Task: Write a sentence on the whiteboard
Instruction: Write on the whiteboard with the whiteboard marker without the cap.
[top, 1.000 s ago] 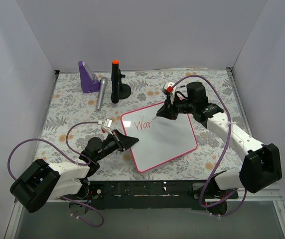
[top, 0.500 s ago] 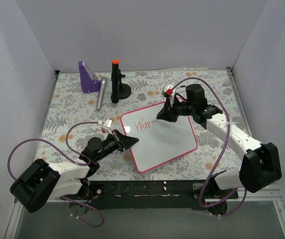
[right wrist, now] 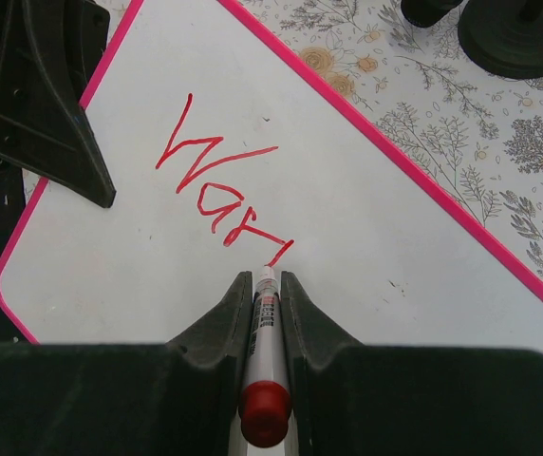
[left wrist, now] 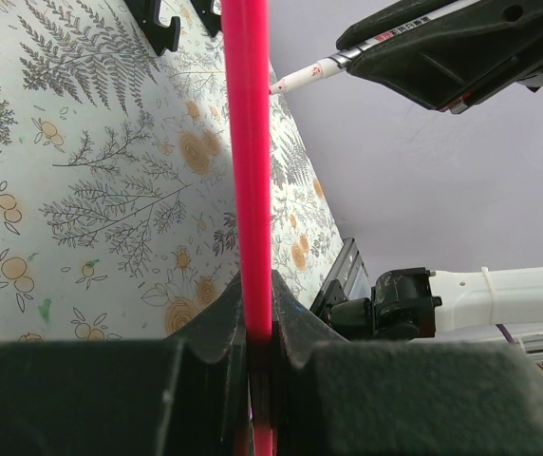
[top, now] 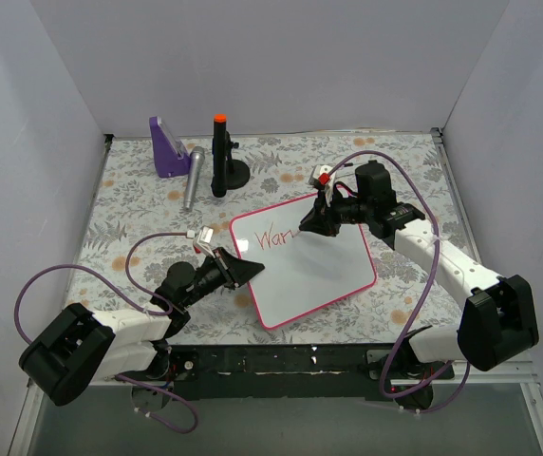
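The whiteboard (top: 324,271) lies tilted on the floral table, white with a pink frame. Red script on it, the start of the sentence (right wrist: 216,180), reads "War" plus a fresh short stroke. My right gripper (top: 311,224) hangs over the board's upper middle part, shut on a white marker with a red end (right wrist: 266,342). The marker's tip touches the board at the end of the last stroke. My left gripper (top: 253,270) is shut on the board's left edge. In the left wrist view the pink frame (left wrist: 248,142) runs up from between the shut jaws.
At the back left stand a purple wedge-shaped holder (top: 166,147), a grey cylinder (top: 193,178) lying on the table, and a black stand with an orange top (top: 220,158). White walls enclose the table on three sides.
The right gripper has shifted slightly right along the board, and a new red stroke has appeared after "War". The left gripper and the board have not moved.
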Robot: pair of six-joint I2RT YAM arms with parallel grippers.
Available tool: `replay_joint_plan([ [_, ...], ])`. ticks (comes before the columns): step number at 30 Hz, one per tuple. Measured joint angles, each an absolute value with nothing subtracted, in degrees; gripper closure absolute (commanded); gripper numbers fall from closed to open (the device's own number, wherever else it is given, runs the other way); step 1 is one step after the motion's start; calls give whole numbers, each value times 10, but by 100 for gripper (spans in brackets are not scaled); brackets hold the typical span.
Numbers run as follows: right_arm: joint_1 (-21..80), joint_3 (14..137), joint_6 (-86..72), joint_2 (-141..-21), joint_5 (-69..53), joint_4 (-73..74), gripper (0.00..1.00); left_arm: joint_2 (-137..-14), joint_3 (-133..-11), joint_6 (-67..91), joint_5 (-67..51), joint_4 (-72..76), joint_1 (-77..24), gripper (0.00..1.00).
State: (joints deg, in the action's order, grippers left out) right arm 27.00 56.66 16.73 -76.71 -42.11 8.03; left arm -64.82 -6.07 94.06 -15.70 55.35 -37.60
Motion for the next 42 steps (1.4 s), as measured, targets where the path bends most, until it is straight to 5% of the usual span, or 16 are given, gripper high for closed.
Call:
replay_joint_plan([
  [42, 244, 584, 172, -786, -433, 97, 99, -651, -61, 944, -157, 555, -376, 100],
])
